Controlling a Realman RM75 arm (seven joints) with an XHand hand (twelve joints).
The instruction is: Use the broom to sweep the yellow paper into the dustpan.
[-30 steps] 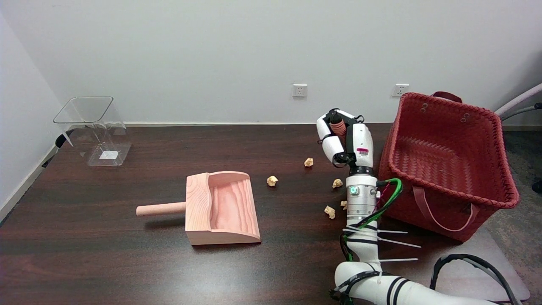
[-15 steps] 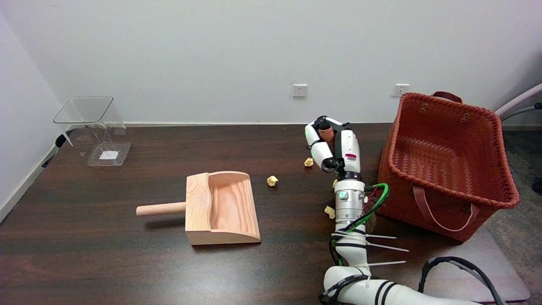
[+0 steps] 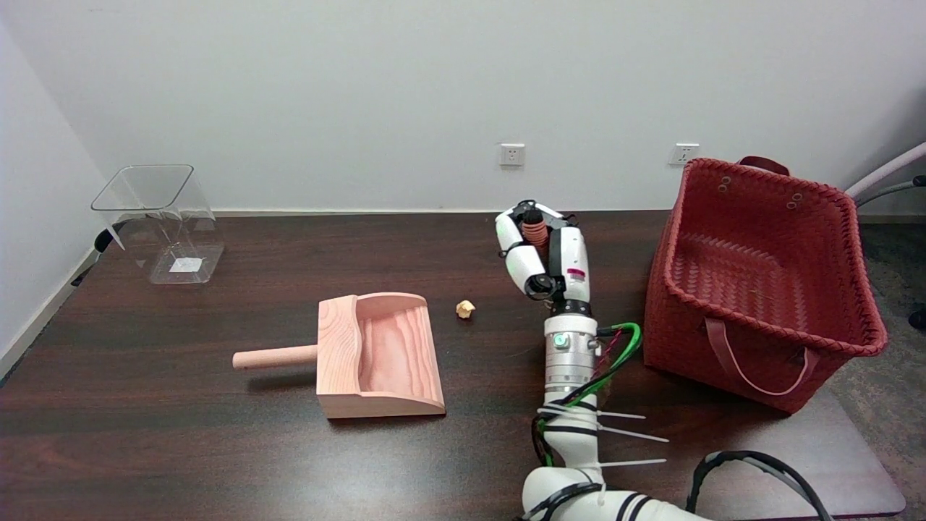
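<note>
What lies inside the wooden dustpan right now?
The pale wooden dustpan shows only bare wood grain inside. One crumpled yellow paper ball lies on the table beyond its open mouth. Its near wall hides a sliver of the inside.

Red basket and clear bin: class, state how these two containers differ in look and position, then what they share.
The red basket is woven and opaque; the clear bin is smooth and see-through. The red basket stands at the table's right end, by the right hand; the clear bin stands at the far left corner. The red basket has strap handles; the clear bin shows none. Both are open-topped.
</note>
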